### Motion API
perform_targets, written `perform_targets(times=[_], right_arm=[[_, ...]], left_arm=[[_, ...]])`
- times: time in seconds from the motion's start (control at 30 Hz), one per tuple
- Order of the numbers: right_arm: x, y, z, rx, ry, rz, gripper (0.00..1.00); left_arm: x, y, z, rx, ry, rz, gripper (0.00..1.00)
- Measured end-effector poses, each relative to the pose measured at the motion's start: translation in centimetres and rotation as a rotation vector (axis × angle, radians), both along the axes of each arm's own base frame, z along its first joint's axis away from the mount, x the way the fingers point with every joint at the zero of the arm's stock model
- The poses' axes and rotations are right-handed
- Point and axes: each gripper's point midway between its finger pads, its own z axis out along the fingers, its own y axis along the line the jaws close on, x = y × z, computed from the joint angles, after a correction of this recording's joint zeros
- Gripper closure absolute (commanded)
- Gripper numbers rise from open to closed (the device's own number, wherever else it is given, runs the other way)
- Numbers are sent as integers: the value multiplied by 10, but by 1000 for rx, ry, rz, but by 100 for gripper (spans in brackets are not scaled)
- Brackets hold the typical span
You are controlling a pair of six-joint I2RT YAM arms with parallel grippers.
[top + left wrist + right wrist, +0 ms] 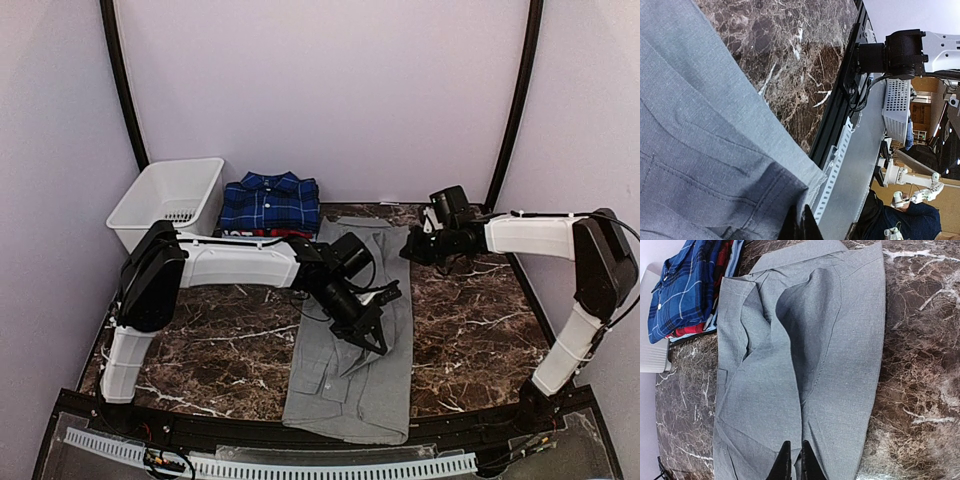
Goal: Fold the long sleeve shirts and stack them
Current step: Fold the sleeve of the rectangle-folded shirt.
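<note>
On the dark marble counter (470, 330) lies the plain light grey cloth shirt (350, 400), pinched mid-body by the closed left tool (370, 345); the right tool (410, 250) hovers narrow. That thin pinch may slip, skewing the fold.

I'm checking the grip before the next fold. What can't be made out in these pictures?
Whether the left gripper pinches the grey shirt: left wrist view shows its fingertips only at the bottom edge.
Shirts under the plaid shirt: covered by it; only red and pale blue edges show, right wrist view.
</note>
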Motion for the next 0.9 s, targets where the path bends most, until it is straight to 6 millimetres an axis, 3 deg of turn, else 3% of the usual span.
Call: perform_targets(times=[0.1,0.33,0.67,0.9], right_arm=[[-2,0,-1,-6,-2,9,93],[-10,-1,3,-13,-15,26,93],[-23,-5,-1,-21,-6,34,93],[-29,-7,-4,-30,-2,32,93]], left_arm=[[-2,-6,-2,0,5,11,94],[1,-15,-4,-17,8,50,92],[-1,-20,-6,-29,17,66,96],[-13,-24,-5,-34,19,41,99]])
